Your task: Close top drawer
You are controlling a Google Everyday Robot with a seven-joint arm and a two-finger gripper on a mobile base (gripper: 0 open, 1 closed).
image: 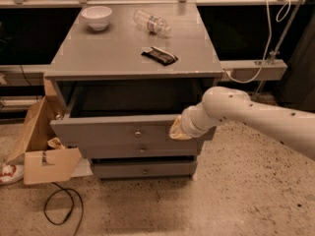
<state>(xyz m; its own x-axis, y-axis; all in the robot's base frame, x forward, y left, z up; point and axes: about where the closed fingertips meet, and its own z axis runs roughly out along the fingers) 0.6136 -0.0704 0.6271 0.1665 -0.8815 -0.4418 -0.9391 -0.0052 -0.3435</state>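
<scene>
Top drawer (108, 132): we see it pulled partway out of the grey cabinet (133, 50), with its front panel standing well forward of the cabinet face and a dark interior showing behind it.
Knob (138, 133): small, round and metal, it sits at the centre of that front panel, left of where the arm meets it.
Gripper (178, 129): it sits at the right part of the top drawer's front panel and appears pressed against it. The thick wrist covers most of it, so we cannot tell whether it is parted or closed.
Arm (256, 119): white and speckled, it reaches in from the right edge of the view and bends down toward the drawer front.
Lower drawers: the middle one (113, 151) and the bottom one (123, 170) lie beneath the top drawer's front, each with a like knob.
Cabinet top: we find a white bowl (97, 17) at the back left, a clear bottle (152, 22) on its side toward the back, and a dark packet (159, 55) lying flat nearer the front right, all well apart.
Floor (236, 195): speckled. An open cardboard box (34, 136) stands just left of the cabinet, and a black cable (63, 208) loops in front of it.
</scene>
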